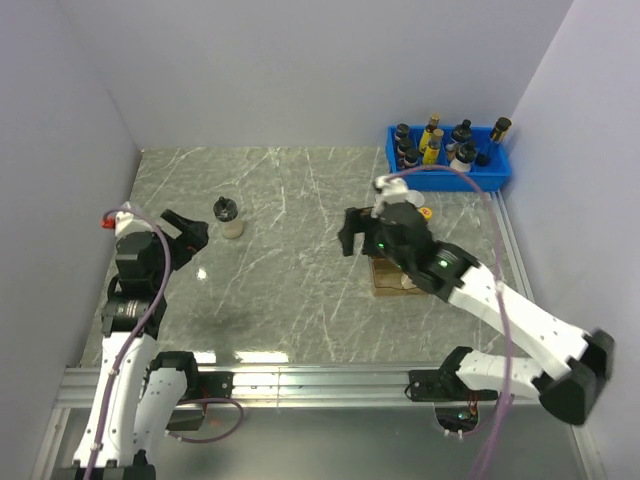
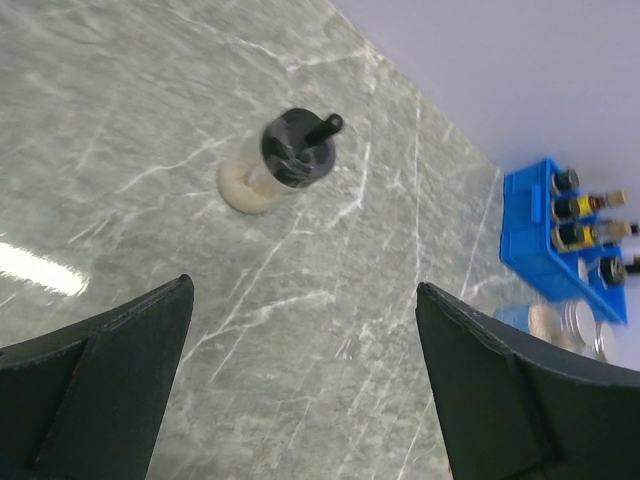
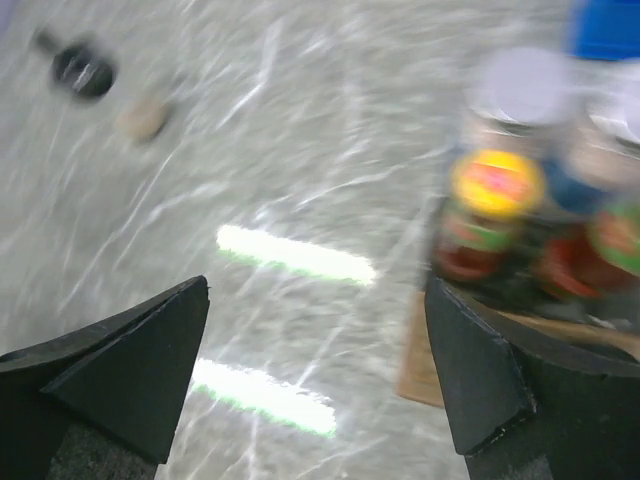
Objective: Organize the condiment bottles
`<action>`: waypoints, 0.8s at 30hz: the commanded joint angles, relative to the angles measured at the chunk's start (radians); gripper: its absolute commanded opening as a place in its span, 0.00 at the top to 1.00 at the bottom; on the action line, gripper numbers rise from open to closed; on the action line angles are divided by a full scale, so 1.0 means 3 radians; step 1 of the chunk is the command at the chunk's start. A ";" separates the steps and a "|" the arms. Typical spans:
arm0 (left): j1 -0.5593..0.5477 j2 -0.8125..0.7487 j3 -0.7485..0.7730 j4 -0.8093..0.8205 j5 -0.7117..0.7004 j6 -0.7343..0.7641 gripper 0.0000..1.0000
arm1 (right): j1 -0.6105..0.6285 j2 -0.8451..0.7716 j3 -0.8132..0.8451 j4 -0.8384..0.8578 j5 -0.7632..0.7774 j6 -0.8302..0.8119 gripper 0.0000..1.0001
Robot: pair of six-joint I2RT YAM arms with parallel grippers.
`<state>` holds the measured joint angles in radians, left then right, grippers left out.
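Both sets of jaws spread, empty. Left gripper (image 1: 186,232) near lone black-capped bottle (image 1: 228,214) on desk (image 1: 300,260). Right gripper (image 3: 317,290) beside yellow-capped sauce bottle (image 3: 497,183), crowded with others on brown board (image 1: 383,281). Risk: a careless reach topples neighbours.

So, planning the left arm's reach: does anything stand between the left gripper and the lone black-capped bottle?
Nothing visible does. Only bare marble table lies between the open left gripper and the black-capped bottle; the blue bin sits well off to the side.
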<state>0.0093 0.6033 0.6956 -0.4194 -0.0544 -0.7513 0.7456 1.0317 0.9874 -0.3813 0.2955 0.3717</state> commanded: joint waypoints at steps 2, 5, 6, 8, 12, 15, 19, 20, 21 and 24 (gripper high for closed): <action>-0.0006 0.0376 0.0130 0.0421 0.0548 0.0392 0.01 | 0.0153 0.0487 0.0384 0.0177 -0.0381 -0.0227 0.05; -0.0006 0.1125 0.0544 0.0330 0.0555 0.0694 0.01 | 0.0199 0.0621 0.0451 0.0258 -0.0535 -0.0211 0.05; -0.0087 0.1275 0.0762 0.0274 0.0494 0.0770 0.01 | 0.0214 0.0641 0.0456 0.0243 -0.0535 -0.0216 0.05; -0.0169 0.1521 0.0958 0.0176 0.0229 0.0965 0.01 | 0.0230 0.0636 0.0452 0.0187 -0.0509 -0.0222 0.04; -0.0491 0.2053 0.1173 0.0360 -0.0390 0.1357 0.01 | 0.0255 0.0514 0.0329 0.0197 -0.0632 -0.0227 0.04; -0.0593 0.2391 0.1291 0.0395 -0.0509 0.1563 0.01 | 0.0271 0.0437 0.0242 0.0192 -0.0688 -0.0227 0.04; -0.0624 0.2637 0.1255 0.0605 -0.0540 0.1717 0.01 | 0.0281 0.0335 0.0104 0.0243 -0.0765 -0.0222 0.04; -0.0624 0.2708 0.1250 0.0641 -0.0570 0.1742 0.01 | 0.0286 0.0324 0.0058 0.0248 -0.0775 -0.0227 0.04; -0.0629 0.2734 0.1240 0.0667 -0.0576 0.1768 0.01 | 0.0286 0.0304 0.0037 0.0263 -0.0780 -0.0227 0.04; -0.0629 0.2785 0.1153 0.0881 -0.0484 0.1849 0.01 | 0.0286 0.0273 -0.0034 0.0304 -0.0826 -0.0222 0.04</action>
<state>-0.1757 1.4437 1.0435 -0.2661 -0.1852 -0.2619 0.8227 1.1439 0.9932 -0.3294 0.0734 0.3161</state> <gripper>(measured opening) 0.994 0.961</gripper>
